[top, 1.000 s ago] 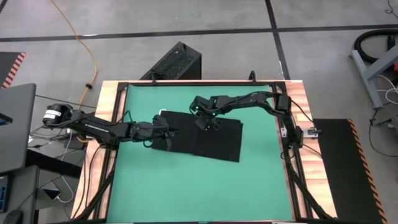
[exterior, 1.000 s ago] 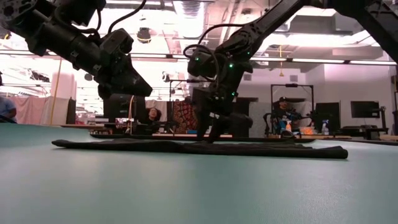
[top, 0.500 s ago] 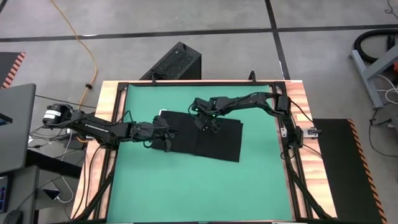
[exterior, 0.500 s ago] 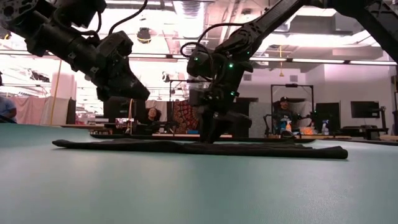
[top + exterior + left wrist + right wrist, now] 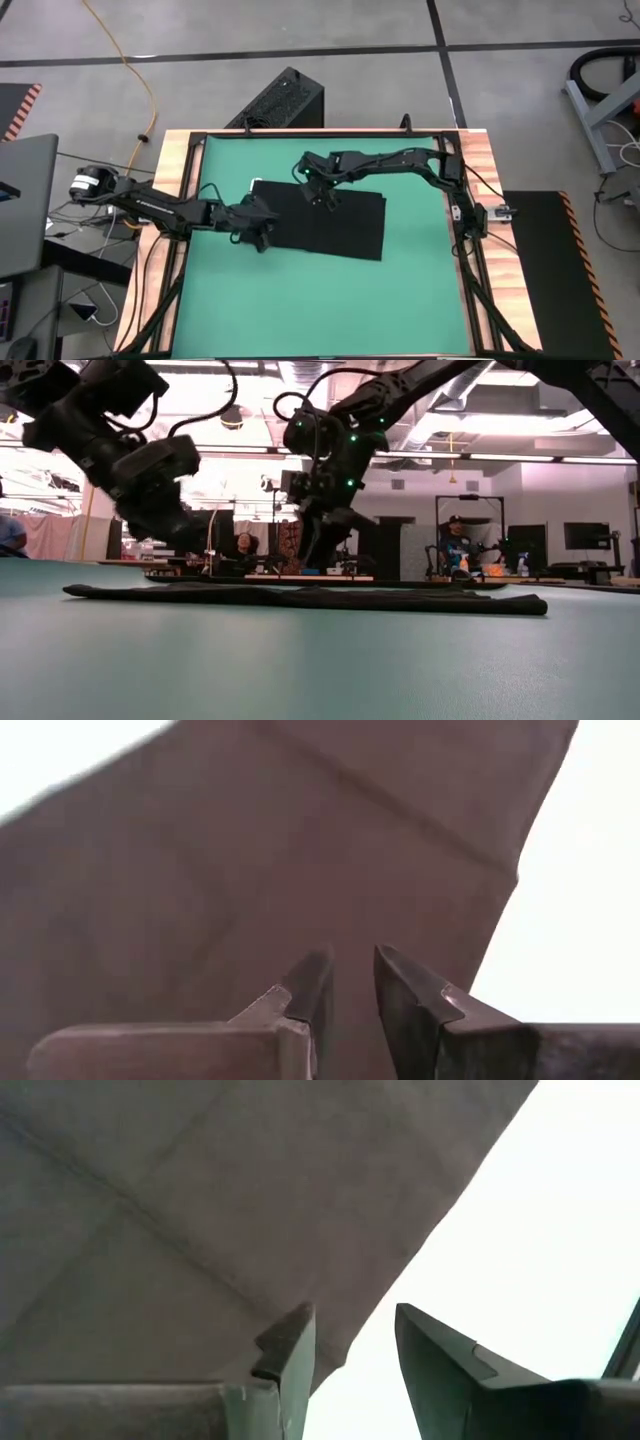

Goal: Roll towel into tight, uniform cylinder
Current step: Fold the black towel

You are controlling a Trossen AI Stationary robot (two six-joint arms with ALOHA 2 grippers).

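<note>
The towel (image 5: 325, 218) lies flat and unrolled mid-mat (image 5: 300, 300), so I'd pinch one edge evenly and keep the roll square. Nearer, the left gripper (image 5: 262, 238) hovers over its left edge, fingers narrowly apart, empty. Farther, the right gripper (image 5: 318, 196) hangs above the far edge, parted wider, empty.

Dark jointed arms (image 5: 160, 205), looped cables, green lights

Both hands (left (image 5: 262, 238), right (image 5: 318, 196)) hover, fingers parted
</note>
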